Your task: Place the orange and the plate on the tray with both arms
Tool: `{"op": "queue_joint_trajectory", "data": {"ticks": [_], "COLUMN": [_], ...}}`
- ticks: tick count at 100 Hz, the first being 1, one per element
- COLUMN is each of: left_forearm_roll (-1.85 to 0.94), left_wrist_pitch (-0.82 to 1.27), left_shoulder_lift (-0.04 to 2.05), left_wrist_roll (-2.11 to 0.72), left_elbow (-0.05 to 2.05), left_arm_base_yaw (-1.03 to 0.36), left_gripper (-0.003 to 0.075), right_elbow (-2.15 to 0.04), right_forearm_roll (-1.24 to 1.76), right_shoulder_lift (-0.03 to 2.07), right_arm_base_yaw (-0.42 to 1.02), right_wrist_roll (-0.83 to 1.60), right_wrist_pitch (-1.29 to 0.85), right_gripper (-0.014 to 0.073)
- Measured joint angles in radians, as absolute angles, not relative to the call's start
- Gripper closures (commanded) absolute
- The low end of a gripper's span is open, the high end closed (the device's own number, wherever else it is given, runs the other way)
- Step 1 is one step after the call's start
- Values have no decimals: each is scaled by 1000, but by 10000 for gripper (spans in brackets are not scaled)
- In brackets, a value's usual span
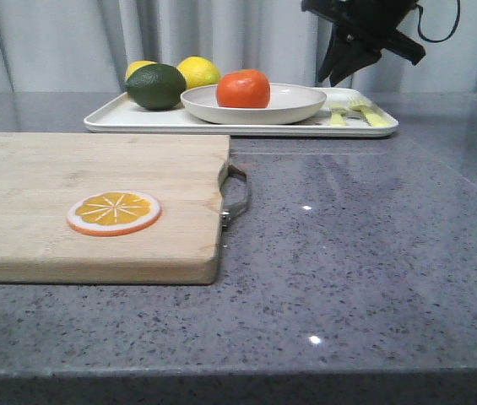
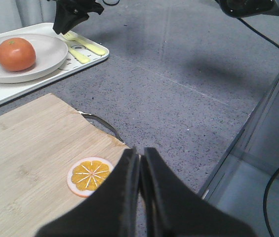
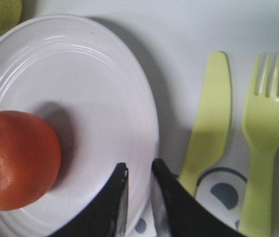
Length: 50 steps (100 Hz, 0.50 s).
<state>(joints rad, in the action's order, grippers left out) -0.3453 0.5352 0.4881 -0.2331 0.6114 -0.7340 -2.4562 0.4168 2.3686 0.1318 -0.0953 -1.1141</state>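
The orange (image 1: pixel 243 89) sits in the off-white plate (image 1: pixel 297 105), and the plate rests on the long white tray (image 1: pixel 137 118) at the back of the table. My right gripper (image 1: pixel 329 76) hovers just above the plate's right rim. In the right wrist view its jaws (image 3: pixel 139 168) stand a little apart over that rim (image 3: pixel 146 113), holding nothing, with the orange (image 3: pixel 16 160) to one side. My left gripper (image 2: pixel 140 150) is shut and empty above the cutting board's corner. It is out of the front view. The left wrist view also shows the orange (image 2: pixel 15 54) and plate (image 2: pixel 50 54).
A wooden cutting board (image 1: pixel 94 202) with a metal handle (image 1: pixel 236 194) fills the near left and carries a flat orange slice disc (image 1: pixel 113 212). Two lemons (image 1: pixel 197 72) and a dark green fruit (image 1: pixel 155 86) sit on the tray's left part. Yellow-green cutlery lies at its right end.
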Motion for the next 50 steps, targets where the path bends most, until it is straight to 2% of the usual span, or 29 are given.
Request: {"op": "queue_joint_trajectory", "data": {"ticks": [25, 50], "left_forearm_roll": [-345, -345], "left_wrist_pitch": [535, 535], "left_shoulder_lift": [488, 488], "left_wrist_roll": [-233, -233], "left_elbow": [611, 611], "left_arm_base_yaw": [-734, -734], "left_gripper": [740, 740], "right_elbow": [-2458, -2458], "right_forearm_roll": [270, 228], "right_shoulder_lift": [2342, 2250], "right_arm_base_yaw": [140, 157], "right_wrist_roll": [-93, -93], "right_wrist_pitch": [-1206, -1239], "right_gripper": [613, 631]}}
